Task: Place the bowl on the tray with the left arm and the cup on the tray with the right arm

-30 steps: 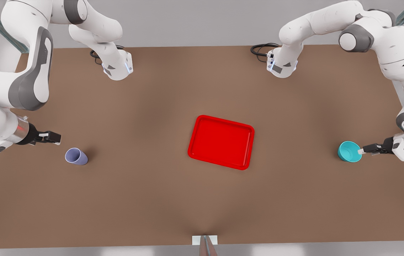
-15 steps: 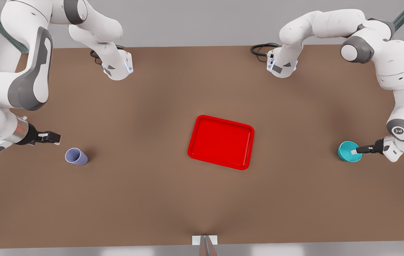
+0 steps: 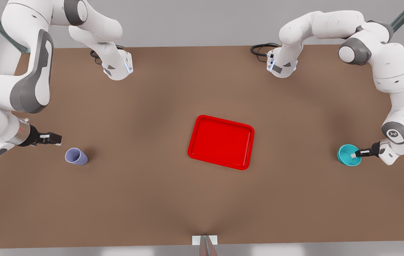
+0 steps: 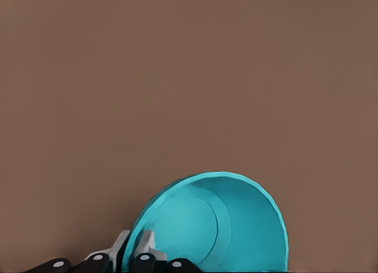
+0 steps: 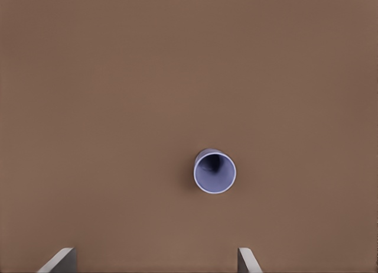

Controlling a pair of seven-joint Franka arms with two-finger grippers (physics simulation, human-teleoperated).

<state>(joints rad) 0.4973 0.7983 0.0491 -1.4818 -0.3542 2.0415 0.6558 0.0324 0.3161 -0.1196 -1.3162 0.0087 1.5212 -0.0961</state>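
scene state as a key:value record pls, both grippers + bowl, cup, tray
left gripper: at the front view's right, fingers straddling the bowl's rim, one inside, one outside
right gripper: at the front view's left, open, short of the cup, not touching it
bowl: teal, on the table, off the tray
cup: lavender, upright on the table, off the tray
tray: red, mid-table, nothing on it
table: brown

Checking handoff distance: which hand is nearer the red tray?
Left. The left hand, at the bowl on the front view's right, is somewhat nearer the tray than the right hand by the cup.
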